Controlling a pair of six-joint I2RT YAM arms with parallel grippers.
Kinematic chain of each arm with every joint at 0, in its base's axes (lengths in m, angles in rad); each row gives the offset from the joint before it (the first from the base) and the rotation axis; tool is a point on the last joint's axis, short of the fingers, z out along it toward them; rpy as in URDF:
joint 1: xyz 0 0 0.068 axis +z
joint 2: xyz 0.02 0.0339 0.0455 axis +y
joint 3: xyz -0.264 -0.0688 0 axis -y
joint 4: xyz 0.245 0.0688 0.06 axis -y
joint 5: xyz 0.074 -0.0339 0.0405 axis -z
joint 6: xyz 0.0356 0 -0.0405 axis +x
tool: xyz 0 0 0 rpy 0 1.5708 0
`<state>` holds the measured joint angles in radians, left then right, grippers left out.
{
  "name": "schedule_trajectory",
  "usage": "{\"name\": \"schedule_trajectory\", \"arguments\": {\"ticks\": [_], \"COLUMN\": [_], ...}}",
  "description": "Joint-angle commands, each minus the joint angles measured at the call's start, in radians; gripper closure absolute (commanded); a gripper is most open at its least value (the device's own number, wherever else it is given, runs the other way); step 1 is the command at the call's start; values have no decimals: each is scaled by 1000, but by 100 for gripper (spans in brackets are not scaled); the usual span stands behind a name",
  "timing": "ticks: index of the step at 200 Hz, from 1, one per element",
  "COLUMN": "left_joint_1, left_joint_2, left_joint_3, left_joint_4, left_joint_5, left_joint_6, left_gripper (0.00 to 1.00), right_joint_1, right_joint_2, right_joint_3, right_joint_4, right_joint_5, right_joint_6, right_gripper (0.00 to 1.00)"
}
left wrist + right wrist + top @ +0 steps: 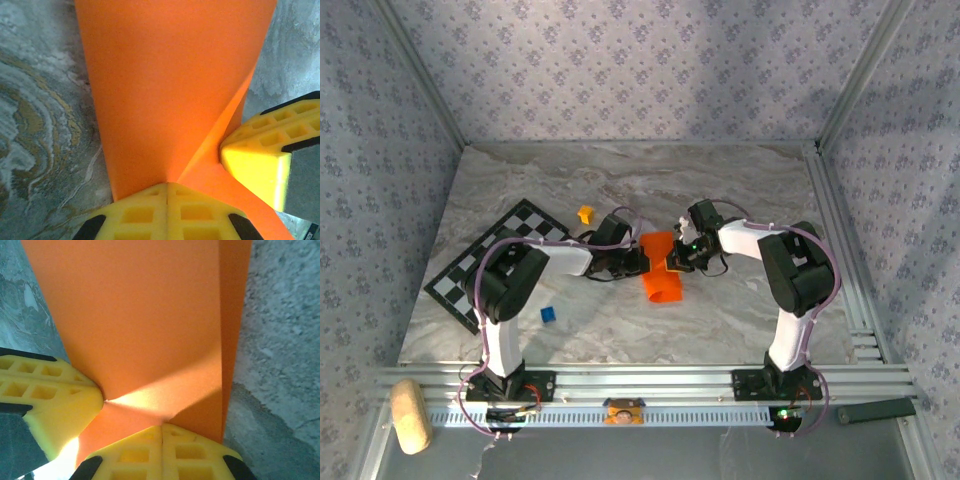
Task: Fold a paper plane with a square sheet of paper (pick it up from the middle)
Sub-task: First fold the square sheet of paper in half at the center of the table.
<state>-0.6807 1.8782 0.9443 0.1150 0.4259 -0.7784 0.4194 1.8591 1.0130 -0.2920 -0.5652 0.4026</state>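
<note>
The square sheet of paper (661,272) is bright orange and creased, and rests on the middle of the marble table. My left gripper (640,262) pinches its left side and my right gripper (676,260) pinches its right side, close together. In the left wrist view the yellow jaws (167,184) are pressed shut on the paper (170,90), with the other gripper's fingers (260,155) at the right. In the right wrist view the jaws (162,427) are shut on the paper's (145,315) lower edge, and the left gripper's fingers (55,400) touch a fold point at the left.
A black-and-white checkered board (495,262) lies at the left under the left arm. A small yellow-orange cube (585,213) sits behind the left gripper and a small blue cube (548,314) lies near the left arm's base. Metal rails (840,250) edge the table's right side.
</note>
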Motion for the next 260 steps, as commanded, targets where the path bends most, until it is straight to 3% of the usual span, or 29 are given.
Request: {"name": "schedule_trajectory", "arguments": {"ticks": [1,44,164,221,260], "left_joint_1": [2,-10,-21,-31,-52], "left_joint_2": [-51,-69,12,-117,-101], "left_joint_3": [16,75,-100,-18,7], "left_joint_4": [-85,-60,-19,-109,-47], "left_joint_5": [-27,80,15,15,92], "left_joint_6": [-6,-106,-42,-51,-79], "left_gripper": [97,97,99,98,96], "right_joint_1": [4,11,12,12,13], "right_joint_2": [46,40,37,29,31], "right_joint_3": [-48,-45,-69,-68,-70], "right_joint_4": [-79,-84,-78,-77,-73], "right_joint_5": [140,156,169,177,176], "right_joint_6": [18,33,40,45,48], "right_gripper": [100,100,100,100,100]}}
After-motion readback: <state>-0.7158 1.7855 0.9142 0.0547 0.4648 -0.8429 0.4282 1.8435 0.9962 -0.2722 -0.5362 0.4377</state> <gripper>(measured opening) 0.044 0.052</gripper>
